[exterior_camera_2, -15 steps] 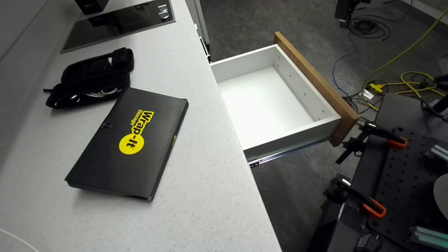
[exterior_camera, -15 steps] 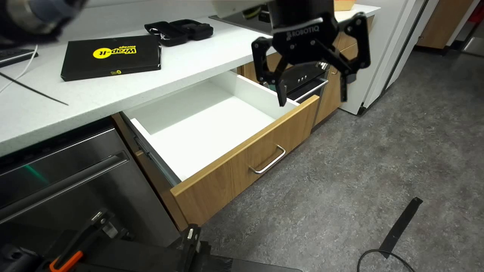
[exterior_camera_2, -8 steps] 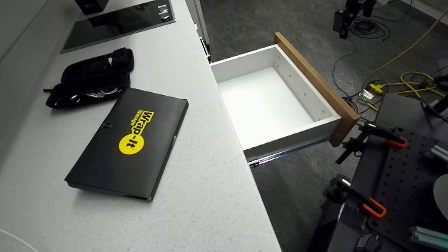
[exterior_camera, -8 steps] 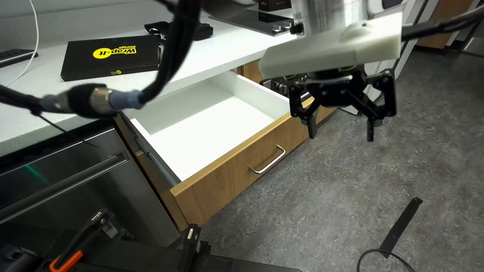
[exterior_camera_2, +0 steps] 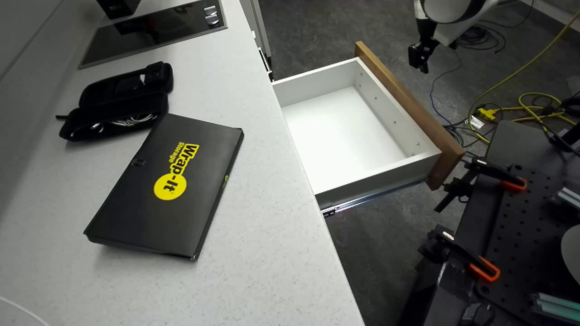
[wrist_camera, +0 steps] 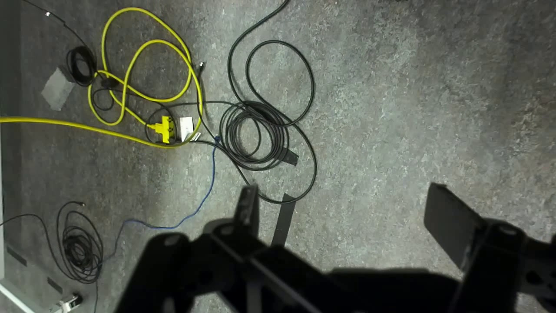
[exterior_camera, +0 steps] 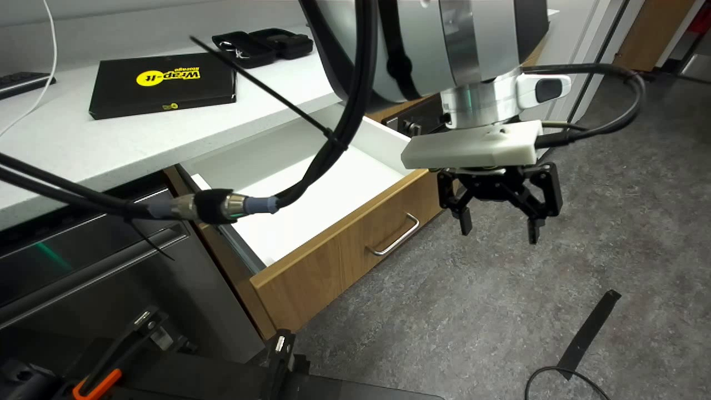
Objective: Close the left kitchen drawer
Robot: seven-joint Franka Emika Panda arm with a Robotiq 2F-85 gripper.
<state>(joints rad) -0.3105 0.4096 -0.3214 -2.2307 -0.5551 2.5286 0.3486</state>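
The left kitchen drawer [exterior_camera: 328, 266] is pulled far out. It has an oak front, a silver bar handle [exterior_camera: 397, 240] and a bare white interior. In an exterior view its open box and the inner side of its front [exterior_camera_2: 408, 100] show; the handle is hidden there. My gripper [exterior_camera: 500, 236] is open and empty, pointing down. It hangs on the room side of the drawer front, near its far end, apart from it. In the wrist view the spread fingers [wrist_camera: 343, 191] frame grey floor and cables; the drawer is out of view there.
The white countertop [exterior_camera: 166, 139] holds a black Wrap-It box [exterior_camera: 164, 86] and an open black case [exterior_camera: 264, 45]. A steel appliance [exterior_camera: 111, 289] stands beside the drawer. Black clamps with orange handles [exterior_camera_2: 485, 268] sit on the robot's base table. Cables [wrist_camera: 256, 134] lie on the floor.
My gripper has moved lower, over the floor past the drawer's front. The arm and its cable now hide part of the drawer in an exterior view. The drawer has not moved.
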